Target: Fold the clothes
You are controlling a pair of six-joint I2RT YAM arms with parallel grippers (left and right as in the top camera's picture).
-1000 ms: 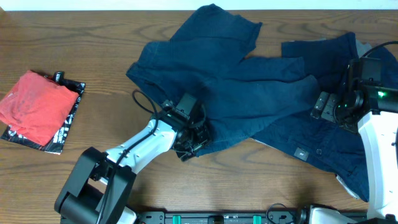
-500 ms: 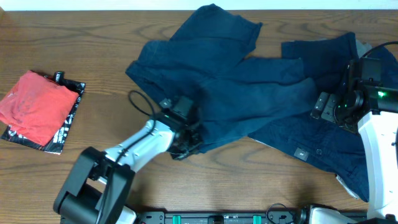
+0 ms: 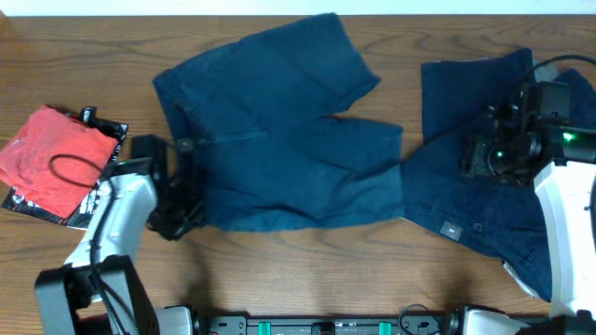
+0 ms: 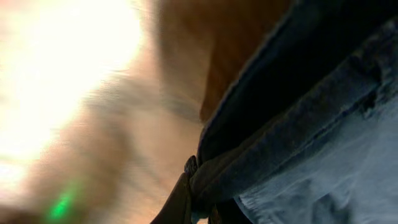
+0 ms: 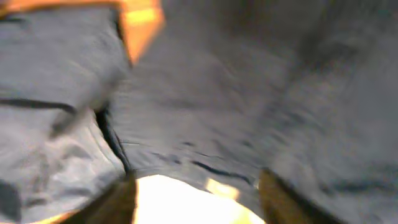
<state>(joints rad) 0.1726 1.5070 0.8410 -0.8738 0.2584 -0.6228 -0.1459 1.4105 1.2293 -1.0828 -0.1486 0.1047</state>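
Observation:
One pair of dark navy shorts (image 3: pixel 279 140) lies spread flat across the table's middle, with its waistband towards the left. My left gripper (image 3: pixel 179 216) is shut on the lower left corner of that waistband. In the left wrist view the fabric edge (image 4: pixel 261 155) is pinched between the dark fingers of the left gripper (image 4: pixel 200 208). A second navy garment (image 3: pixel 447 195) with a small pale label (image 3: pixel 451 229) lies at the right. My right gripper (image 3: pixel 480 158) hovers over it. In the blurred right wrist view the right gripper (image 5: pixel 199 199) is open, with cloth (image 5: pixel 217 106) beyond its tips.
A red cloth (image 3: pixel 51 158) lies on a black printed bag (image 3: pixel 98 191) near the table's left edge. Bare wooden table (image 3: pixel 307 270) runs along the front. The two navy garments almost touch near the centre right.
My left gripper has shut on the shorts and dragged them left, pulling them off the right garment and spreading them flat. The right gripper has shifted slightly.

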